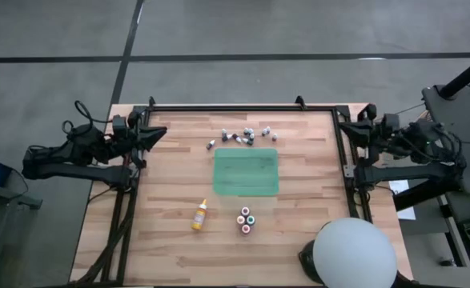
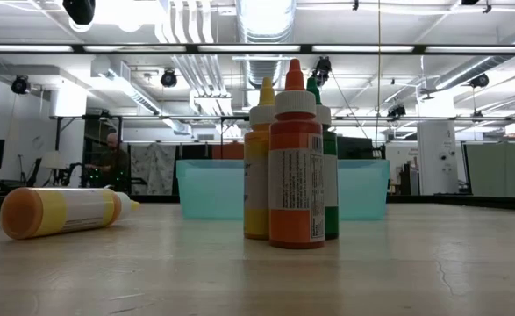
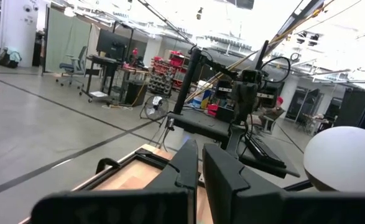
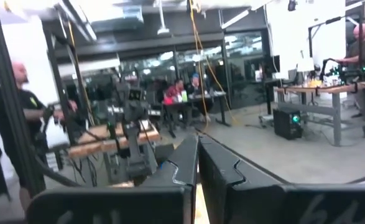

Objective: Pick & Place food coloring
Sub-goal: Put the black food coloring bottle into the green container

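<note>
A green bin stands at the table's middle. Several tiny food coloring bottles (image 1: 247, 136) are scattered beyond its far edge. A small cluster (image 1: 246, 220) stands upright near the bin's near edge; in the low view an orange bottle (image 2: 295, 167) is in front, with a yellow one (image 2: 259, 167) and a green one (image 2: 329, 175) behind it. A yellow-orange dropper bottle (image 1: 199, 214) lies on its side to their left. My left gripper (image 1: 161, 132) is shut at the table's left edge. My right gripper (image 1: 345, 128) is shut at the right edge. Both are clear of the bottles.
A black frame rail (image 1: 243, 108) runs round the wooden table. A white dome (image 1: 355, 254) sits at the near right corner. In the wrist views, people and workbenches stand in the room beyond the table.
</note>
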You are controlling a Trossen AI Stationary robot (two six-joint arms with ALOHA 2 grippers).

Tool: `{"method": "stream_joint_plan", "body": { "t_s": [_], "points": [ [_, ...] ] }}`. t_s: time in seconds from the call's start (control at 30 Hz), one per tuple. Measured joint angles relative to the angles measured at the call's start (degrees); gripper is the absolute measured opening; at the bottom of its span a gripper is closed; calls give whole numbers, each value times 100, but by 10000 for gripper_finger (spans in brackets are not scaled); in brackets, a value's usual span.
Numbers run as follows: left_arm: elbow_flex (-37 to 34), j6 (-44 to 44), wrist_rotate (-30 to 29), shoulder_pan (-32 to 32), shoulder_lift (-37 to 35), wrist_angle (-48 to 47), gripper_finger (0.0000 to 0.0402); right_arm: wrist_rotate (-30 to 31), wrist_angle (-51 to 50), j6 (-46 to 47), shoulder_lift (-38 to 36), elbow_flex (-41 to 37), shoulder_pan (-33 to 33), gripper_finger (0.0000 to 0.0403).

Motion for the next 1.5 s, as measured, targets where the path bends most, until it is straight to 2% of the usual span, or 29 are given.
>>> {"method": "stream_joint_plan", "body": {
  "t_s": [0.2, 0.43, 0.83, 1.5],
  "points": [
    [0, -2, -4, 0, 0, 0, 0, 12, -126, 388, -194, 5, 0, 9],
    [0, -4, -8, 2, 0, -2, 0, 14, -1366, 883, -96, 468, 0, 9],
    [0, -13, -9, 11, -2, -33, 0, 9, -2802, 533, -104, 1486, 0, 9],
    [-2, -13, -11, 11, -2, -26, 0, 7, -2836, 505, -89, 1438, 0, 9]
  ]
}}
